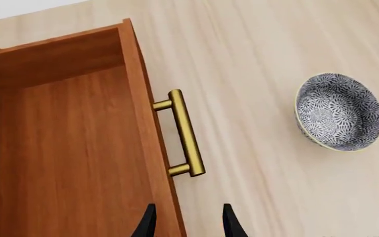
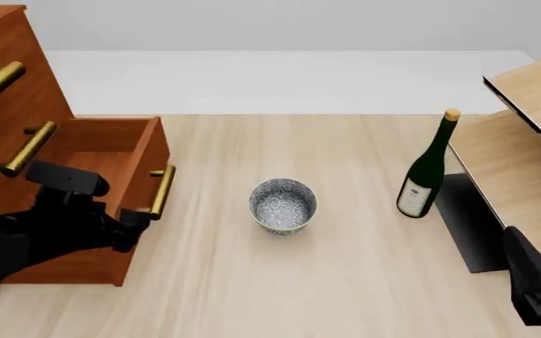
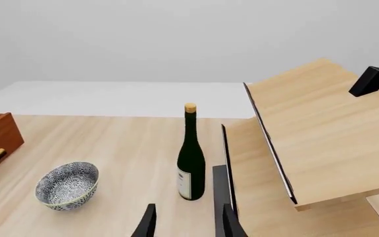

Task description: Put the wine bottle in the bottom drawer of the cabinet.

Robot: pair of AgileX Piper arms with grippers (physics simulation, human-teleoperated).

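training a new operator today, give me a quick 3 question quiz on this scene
1. True or false: the wine bottle already lies inside the bottom drawer.
2. Which thing stands between the drawer and the bottle in the front view? A) the patterned bowl B) a mug C) a plate
3. Fill in: the left gripper hovers with its fingers apart near the drawer's brass ____.

Key
1. False: it stands upright on the table, beside the pale shelf unit.
2. A
3. handle
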